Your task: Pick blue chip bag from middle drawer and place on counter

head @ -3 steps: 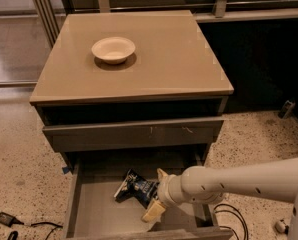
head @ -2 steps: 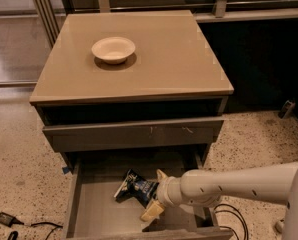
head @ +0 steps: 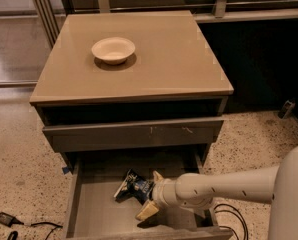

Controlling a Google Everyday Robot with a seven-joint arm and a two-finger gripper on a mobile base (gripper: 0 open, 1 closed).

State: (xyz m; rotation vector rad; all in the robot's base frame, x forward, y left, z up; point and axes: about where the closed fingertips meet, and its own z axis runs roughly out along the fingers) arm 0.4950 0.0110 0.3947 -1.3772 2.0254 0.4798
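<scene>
The blue chip bag (head: 130, 185), dark navy and crumpled, lies on the bare grey floor of the pulled-out middle drawer (head: 91, 209). My gripper (head: 150, 194) reaches into the drawer from the right, right at the bag's right end. Its pale fingers (head: 147, 211) are spread apart, one behind and one in front of that end. I cannot tell if they touch the bag. The tan counter (head: 159, 59) tops the cabinet above.
A cream bowl (head: 113, 49) sits on the counter's back left. A closed drawer front with small pale scratches (head: 134, 134) overhangs the open drawer. Cables (head: 19, 225) lie on the speckled floor at left, and more cables (head: 231, 219) at right.
My gripper has shifted slightly left, closer to the bag. The bag has not moved.
</scene>
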